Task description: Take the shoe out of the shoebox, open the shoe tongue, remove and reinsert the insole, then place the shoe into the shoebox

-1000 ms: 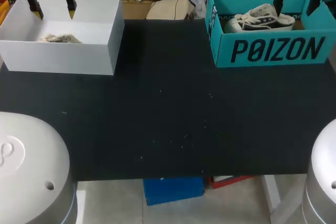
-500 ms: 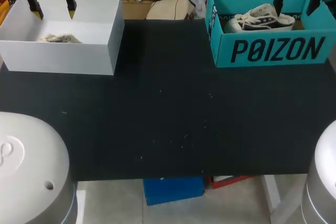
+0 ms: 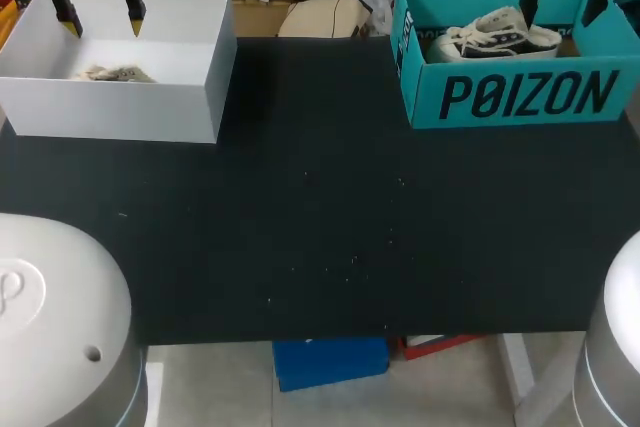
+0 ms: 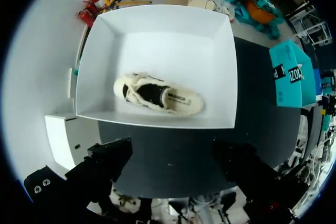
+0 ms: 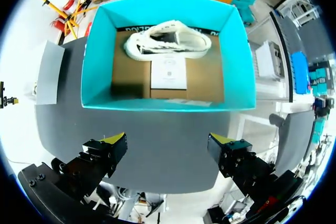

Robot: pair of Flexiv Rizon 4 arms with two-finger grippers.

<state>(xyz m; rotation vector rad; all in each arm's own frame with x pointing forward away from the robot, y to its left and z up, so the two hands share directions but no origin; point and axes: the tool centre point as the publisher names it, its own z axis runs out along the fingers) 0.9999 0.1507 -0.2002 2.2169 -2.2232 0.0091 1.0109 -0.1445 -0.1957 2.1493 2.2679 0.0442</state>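
A white and black sneaker (image 3: pixel 495 37) lies in the teal shoebox (image 3: pixel 520 97) at the table's far right. My right gripper (image 3: pixel 563 2) hangs open above that box; in the right wrist view the sneaker (image 5: pixel 168 40) sits along the far wall of the teal shoebox (image 5: pixel 100 61), well ahead of the gripper (image 5: pixel 168 142). A cream shoe (image 3: pixel 110 74) lies in the white box (image 3: pixel 120 117) at the far left. My left gripper (image 3: pixel 100 15) hangs open above it, clear of the cream shoe (image 4: pixel 157 95) inside the white box (image 4: pixel 173 45).
A white card (image 5: pixel 169 73) lies on the brown floor of the teal box beside the sneaker. The black table (image 3: pixel 320 217) stretches between the two boxes and toward the front edge. My arms' grey bases (image 3: pixel 50 317) (image 3: pixel 615 347) fill the near corners.
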